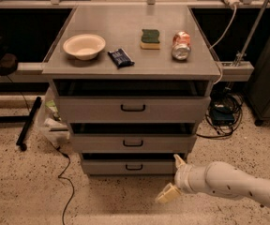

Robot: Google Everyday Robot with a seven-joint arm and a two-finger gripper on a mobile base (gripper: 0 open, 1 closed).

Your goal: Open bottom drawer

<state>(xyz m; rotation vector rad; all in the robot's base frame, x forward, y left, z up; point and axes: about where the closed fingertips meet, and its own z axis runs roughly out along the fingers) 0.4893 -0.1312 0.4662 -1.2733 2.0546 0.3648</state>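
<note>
The bottom drawer (134,167) is the lowest, narrowest grey front of the cabinet, with a small black bar handle (134,167) at its centre. It sits near the floor, under the mid-sized and the widest drawer fronts. My gripper (173,177) is low, just right of the bottom drawer's right end, on a white arm coming in from the lower right. Its two beige fingers are spread apart, one (178,160) up by the drawer's corner and one (168,194) down over the floor. It holds nothing.
The cabinet top (130,41) carries a white bowl (84,46), a dark snack packet (121,57), a green sponge (150,38) and a drink can (181,45). Cables (64,172) run over the speckled floor at left; more wires lie at right (224,114).
</note>
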